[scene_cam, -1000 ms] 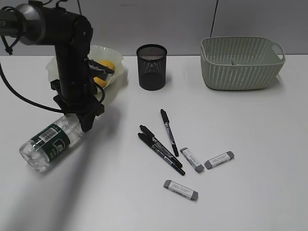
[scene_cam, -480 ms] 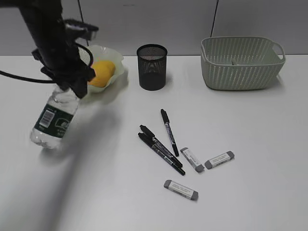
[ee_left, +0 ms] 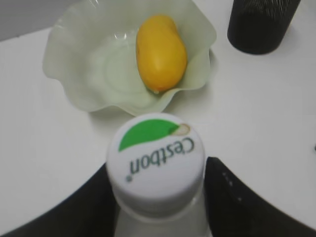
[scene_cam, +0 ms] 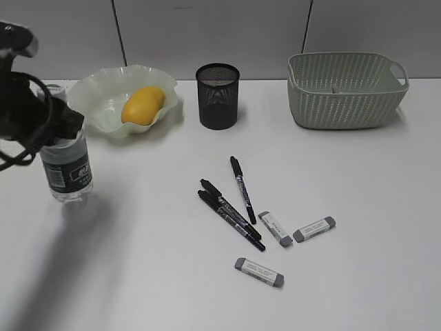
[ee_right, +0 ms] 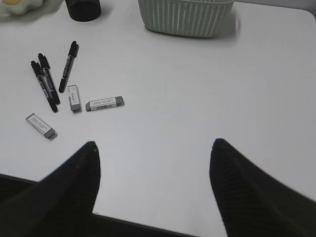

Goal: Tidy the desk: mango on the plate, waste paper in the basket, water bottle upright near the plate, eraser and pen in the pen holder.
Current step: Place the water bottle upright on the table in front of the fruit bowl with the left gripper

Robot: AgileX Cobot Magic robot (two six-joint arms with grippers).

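The water bottle stands upright on the desk, left of and in front of the plate. My left gripper is shut on its shoulder, just under the cap. From the left wrist, the white cap sits between two black fingers. The mango lies in the plate. Three black pens and three erasers lie mid-desk. The pen holder stands behind them. My right gripper hangs open over the desk's near edge. The waste paper is hidden.
The basket stands at the back right, its inside mostly hidden by its wall. A grey partition wall runs along the desk's far edge. Bare desk lies between the pens and the bottle and in front of the basket.
The left arm has swung left, and the bottle in its grip has gone from lying tilted, cap toward the plate, to standing upright on the desk. The right gripper has not moved.
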